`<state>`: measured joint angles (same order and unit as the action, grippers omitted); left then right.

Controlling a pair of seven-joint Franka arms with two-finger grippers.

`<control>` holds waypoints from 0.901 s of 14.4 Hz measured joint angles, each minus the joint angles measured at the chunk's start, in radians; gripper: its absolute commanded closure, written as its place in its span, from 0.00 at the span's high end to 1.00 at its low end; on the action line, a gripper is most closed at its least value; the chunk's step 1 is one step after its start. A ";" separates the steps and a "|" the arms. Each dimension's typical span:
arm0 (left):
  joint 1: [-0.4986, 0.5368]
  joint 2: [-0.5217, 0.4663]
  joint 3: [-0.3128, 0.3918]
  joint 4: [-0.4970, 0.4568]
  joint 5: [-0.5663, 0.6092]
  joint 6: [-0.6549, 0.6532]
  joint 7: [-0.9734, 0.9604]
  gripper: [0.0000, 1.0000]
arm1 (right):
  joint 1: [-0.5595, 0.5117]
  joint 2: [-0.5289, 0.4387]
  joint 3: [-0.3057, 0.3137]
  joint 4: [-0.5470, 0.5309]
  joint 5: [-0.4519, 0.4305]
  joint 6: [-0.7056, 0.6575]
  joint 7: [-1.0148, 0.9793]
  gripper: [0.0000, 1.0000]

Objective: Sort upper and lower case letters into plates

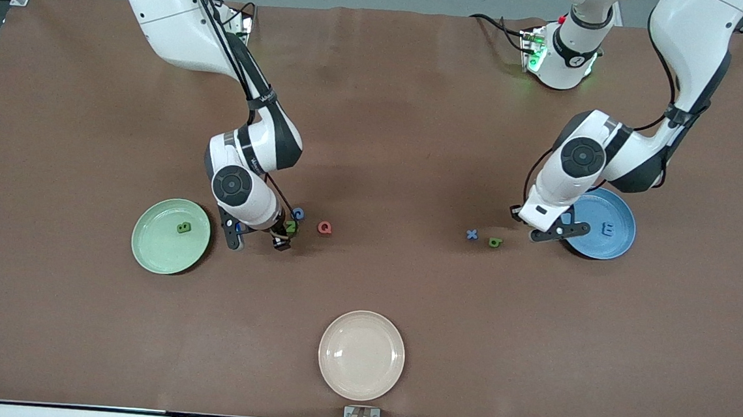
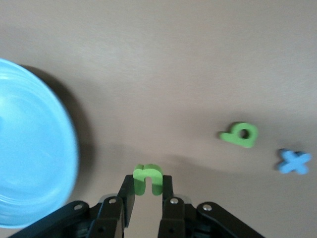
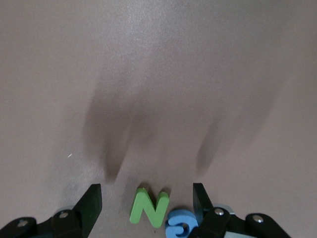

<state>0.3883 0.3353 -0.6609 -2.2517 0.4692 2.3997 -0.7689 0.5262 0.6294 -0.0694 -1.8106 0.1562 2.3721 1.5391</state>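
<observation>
The right gripper [image 3: 147, 206], jaws wide open, straddles a green foam capital N [image 3: 148, 208] on the brown table, beside the pale mint green round plate [image 1: 154, 253]. The left gripper [image 2: 147, 191] pinches a small green foam n [image 2: 147, 178] by its legs, just beside the sky blue plate [image 1: 616, 246]. These letters are probably light and soft; grip the flat sides.

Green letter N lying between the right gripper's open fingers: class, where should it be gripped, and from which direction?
Grip the green letter N across its two outer uprights, coming straight down from above. It lies flat on the table, and the right gripper already straddles it; mind the blue letter touching one side.
</observation>
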 measured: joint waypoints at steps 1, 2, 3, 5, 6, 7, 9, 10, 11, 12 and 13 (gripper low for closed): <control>0.035 -0.005 -0.007 -0.016 0.000 -0.003 0.048 0.08 | 0.000 0.005 -0.002 0.000 0.000 0.004 0.002 0.83; 0.082 -0.008 -0.016 -0.033 0.000 -0.003 0.103 0.08 | 0.000 0.007 -0.003 0.000 0.000 0.006 0.002 0.82; 0.127 -0.008 -0.026 -0.046 0.000 -0.003 0.153 0.08 | 0.000 0.009 -0.004 0.000 0.000 0.008 0.002 0.81; 0.218 -0.008 -0.045 -0.060 0.000 -0.002 0.261 0.08 | 0.000 0.010 -0.004 0.000 0.000 0.026 0.011 0.81; 0.253 -0.008 -0.048 -0.064 0.000 -0.002 0.313 0.08 | 0.000 0.010 -0.004 0.000 0.000 0.036 0.022 0.81; 0.282 -0.008 -0.049 -0.067 0.000 -0.002 0.359 0.08 | 0.002 0.011 -0.003 0.000 0.000 0.043 0.030 0.80; 0.328 -0.009 -0.051 -0.075 0.000 -0.001 0.434 0.08 | 0.011 0.012 -0.002 0.000 0.000 0.047 0.043 0.80; 0.347 -0.008 -0.052 -0.081 0.000 -0.001 0.466 0.08 | 0.017 0.013 -0.002 0.000 0.000 0.048 0.048 0.80; 0.366 -0.008 -0.052 -0.090 0.000 -0.001 0.493 0.08 | 0.023 0.013 -0.002 0.000 0.000 0.048 0.053 0.80; 0.383 -0.008 -0.053 -0.100 0.000 -0.001 0.515 0.08 | 0.029 0.014 -0.002 0.000 0.000 0.048 0.058 0.80; 0.396 -0.008 -0.053 -0.109 0.000 0.001 0.530 0.08 | 0.033 0.016 -0.002 0.000 0.000 0.048 0.060 0.79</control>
<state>0.7845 0.3268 -0.7139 -2.3605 0.4693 2.4005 -0.2384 0.5596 0.6453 -0.0712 -1.8104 0.1562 2.4201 1.5995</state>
